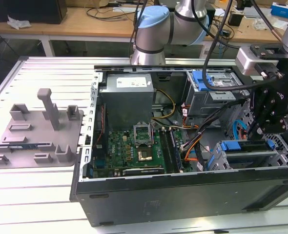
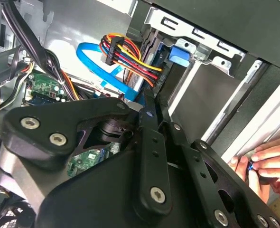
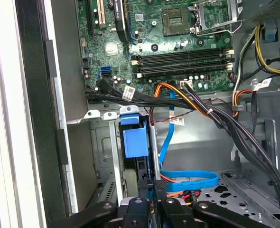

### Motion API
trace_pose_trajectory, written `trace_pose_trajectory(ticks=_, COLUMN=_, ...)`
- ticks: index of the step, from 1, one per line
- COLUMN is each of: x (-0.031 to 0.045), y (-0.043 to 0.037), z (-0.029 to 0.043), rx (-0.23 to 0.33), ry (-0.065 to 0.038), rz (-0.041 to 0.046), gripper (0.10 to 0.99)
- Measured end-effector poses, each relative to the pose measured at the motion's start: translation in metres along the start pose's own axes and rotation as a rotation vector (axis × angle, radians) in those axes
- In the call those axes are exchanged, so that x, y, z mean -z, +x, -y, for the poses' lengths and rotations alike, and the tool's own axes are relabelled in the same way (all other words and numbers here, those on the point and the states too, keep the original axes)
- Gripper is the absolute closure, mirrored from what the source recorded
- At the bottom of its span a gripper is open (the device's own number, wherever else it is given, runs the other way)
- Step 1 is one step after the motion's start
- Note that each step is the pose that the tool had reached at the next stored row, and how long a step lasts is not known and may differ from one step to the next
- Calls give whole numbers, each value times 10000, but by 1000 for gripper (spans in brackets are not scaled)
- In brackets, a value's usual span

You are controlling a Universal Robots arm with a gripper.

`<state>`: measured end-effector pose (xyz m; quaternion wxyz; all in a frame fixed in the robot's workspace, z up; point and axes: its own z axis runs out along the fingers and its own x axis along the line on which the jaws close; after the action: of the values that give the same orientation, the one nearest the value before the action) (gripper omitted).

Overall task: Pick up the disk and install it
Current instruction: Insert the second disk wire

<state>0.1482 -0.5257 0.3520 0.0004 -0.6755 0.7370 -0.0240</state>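
1 open computer case (image 1: 183,195) is lying on the slatted table (image 1: 46,204), and the arm is reaching into it at the exterior view's right. Inside, the drive cage (image 3: 99,152) is holding the disk (image 3: 134,142), which is sitting edge-on in its slot with its blue carrier facing the motherboard (image 3: 178,42). The gripper (image 3: 152,186) is hanging at the disk's rear edge with its fingers drawn together and nothing visible between them; whether it is pressing on the carrier is unclear. A skewed push is likely to be jamming the carrier in the cage rails and leaving the disk half seated. The blue data cable (image 3: 187,178) and the coloured power wires (image 2: 130,59) are lying just beside the fingertips, so either is at risk of being snagged or pinched. A person's hands are holding a small dark object beyond the case's outer edge.
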Motion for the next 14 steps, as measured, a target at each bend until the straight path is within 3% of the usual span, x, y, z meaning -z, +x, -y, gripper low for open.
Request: trace_pose_trajectory(ticks=14, x=-40, y=1, z=0, rx=6, ry=-4, rz=-16, gripper=922)
